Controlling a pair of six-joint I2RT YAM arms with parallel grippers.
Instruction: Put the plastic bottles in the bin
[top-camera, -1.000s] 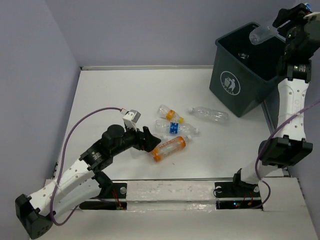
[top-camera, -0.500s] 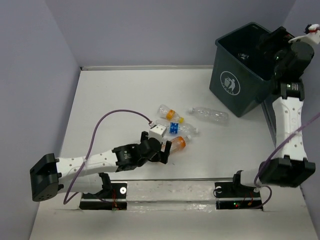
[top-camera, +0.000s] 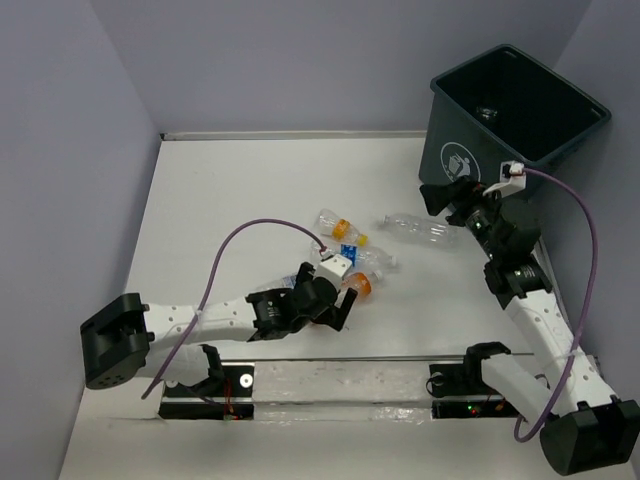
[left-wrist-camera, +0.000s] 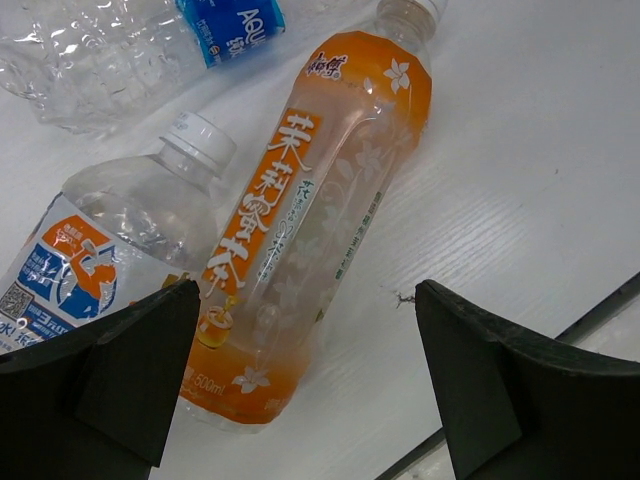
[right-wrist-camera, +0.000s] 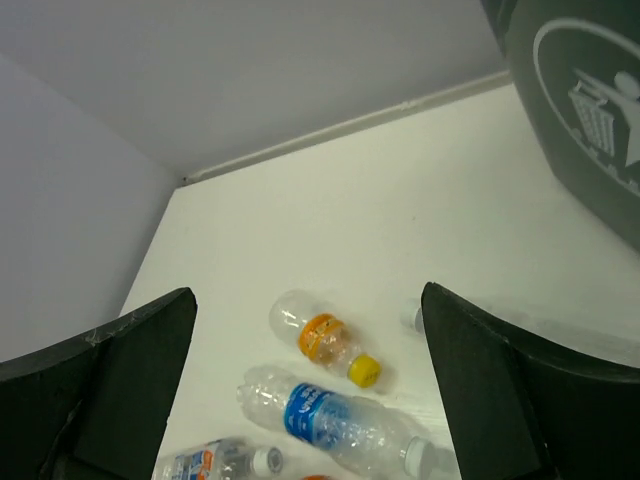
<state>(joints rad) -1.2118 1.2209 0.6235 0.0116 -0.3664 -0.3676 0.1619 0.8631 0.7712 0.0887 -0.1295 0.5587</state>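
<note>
I'm at the pick-up step: my left gripper (left-wrist-camera: 305, 350) hangs wide open and empty over the orange bottle (left-wrist-camera: 330, 200), which lies on the table low in the middle of the overhead view, between my fingers. Next, I judge, I must drop, close on its body without catching the white-capped bottle (left-wrist-camera: 130, 215) alongside, then carry it to the bin (top-camera: 470, 165) at upper right. My right gripper (right-wrist-camera: 310, 340) is also spread wide, holding nothing, and sits just in front of the bin.
</note>
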